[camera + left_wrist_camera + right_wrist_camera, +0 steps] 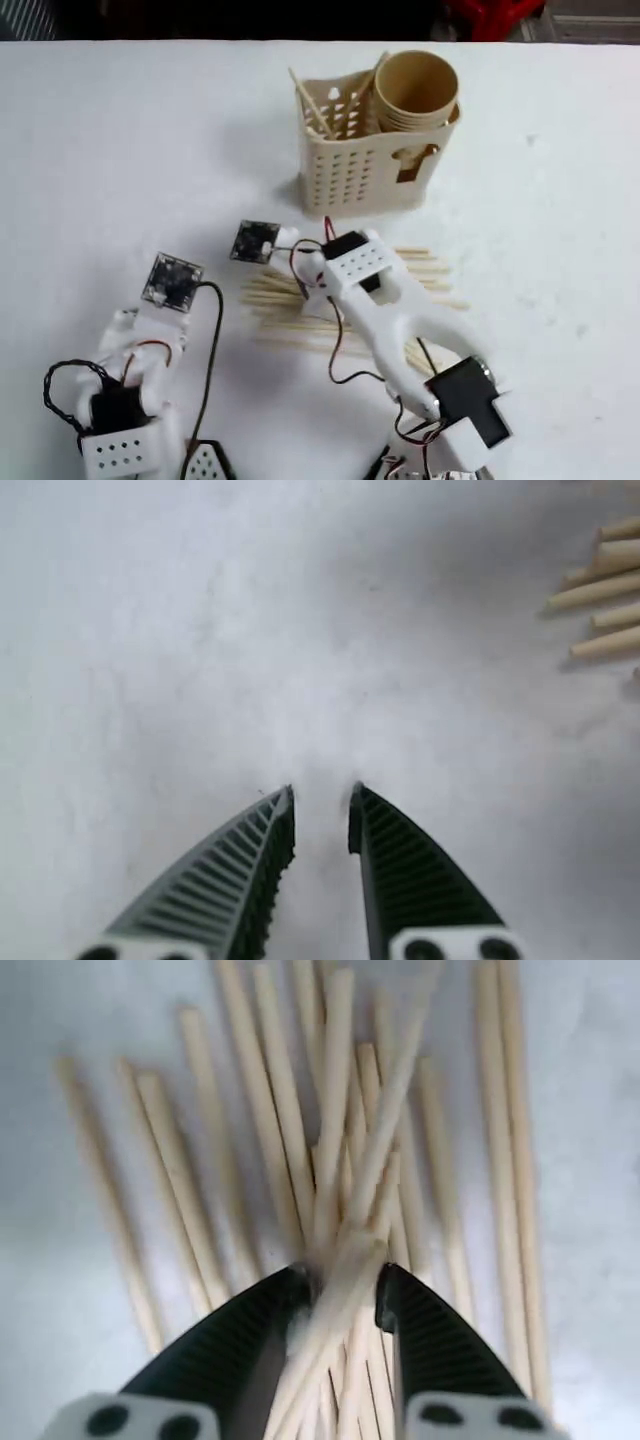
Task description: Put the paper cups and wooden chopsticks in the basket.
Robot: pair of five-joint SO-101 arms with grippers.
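basket (365, 170) cream, hole-grid pattern | paper cups (415, 90) tan | chopsticks (270, 1140) pale wood | table (120, 150) white

A cream slotted basket (365, 165) stood upright on the desk (120, 150). A nested stack of tan cups (415, 90) sat upright in one end of it, mouths up, and a few chopsticks (306, 93) leaned in the other end. More pale chopsticks lay in a loose, crisscrossed pile (275, 300) just in front of the basket. A few of them sat pinched between the fingers of the right gripper (340, 1278).
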